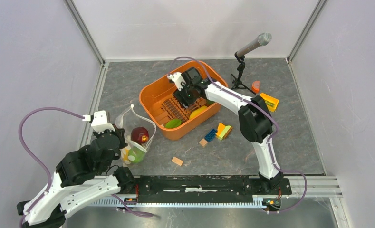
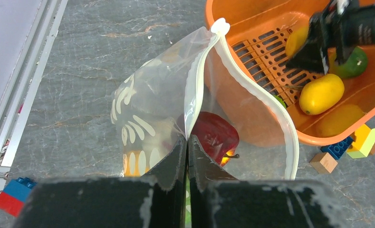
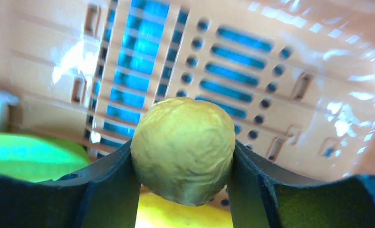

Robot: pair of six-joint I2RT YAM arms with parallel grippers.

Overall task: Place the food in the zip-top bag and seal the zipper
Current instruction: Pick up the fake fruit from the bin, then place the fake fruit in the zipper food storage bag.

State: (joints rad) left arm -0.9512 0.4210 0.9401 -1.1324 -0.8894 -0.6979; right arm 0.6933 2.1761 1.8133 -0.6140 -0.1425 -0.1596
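The clear zip-top bag (image 1: 132,124) with white print lies left of the orange basket (image 1: 153,93), its mouth open toward the basket. My left gripper (image 2: 188,142) is shut on the white zipper strip (image 2: 195,80) at the bag's near edge. A dark red round piece (image 2: 217,135) and other food lie inside the bag. My right gripper (image 3: 183,161) is inside the basket, shut on a wrinkled yellow-green cabbage ball (image 3: 183,147). A yellow piece (image 2: 321,93) and green pieces (image 2: 357,63) lie in the basket.
A microphone on a small stand (image 1: 252,46) is to the right of the basket. Building blocks (image 1: 222,130) and a tan cube (image 1: 177,161) lie in front of it, more blocks (image 1: 267,100) to its right. A blue and red block (image 2: 13,195) lies by the left rail.
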